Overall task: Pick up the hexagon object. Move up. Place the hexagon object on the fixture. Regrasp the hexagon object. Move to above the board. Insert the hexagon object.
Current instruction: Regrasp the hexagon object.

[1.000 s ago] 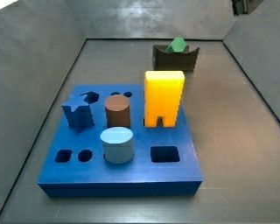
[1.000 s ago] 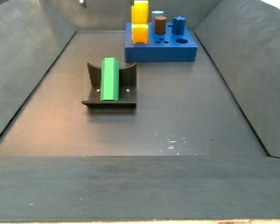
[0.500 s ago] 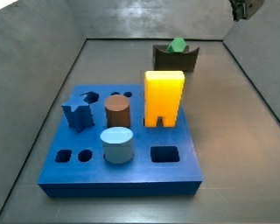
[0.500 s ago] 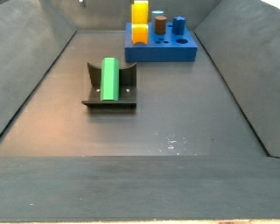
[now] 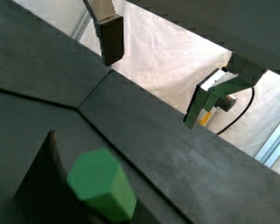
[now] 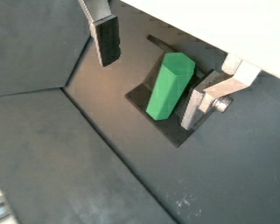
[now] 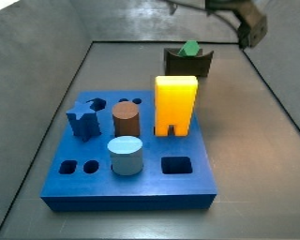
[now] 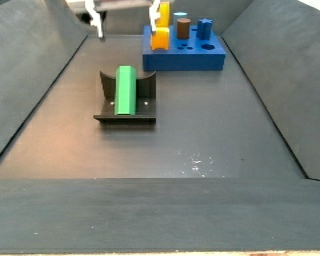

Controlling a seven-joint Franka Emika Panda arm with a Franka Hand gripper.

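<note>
While half a second ago just showing at the top edge of both side views, now swings in at 12 o'clock: pincer (image 6: 160, 61), plates spread and empty, above hexagon object (image 6: 167, 85) lying in fixture (image 8: 124, 109). Probably heads for the regrasp.

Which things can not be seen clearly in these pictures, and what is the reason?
- Gripper, open above the hexagon object: in both side views only a part enters at the top edge.
- Fixture: in a side view, the yellow block hides its base.
- Board: far and small in a side view.
</note>
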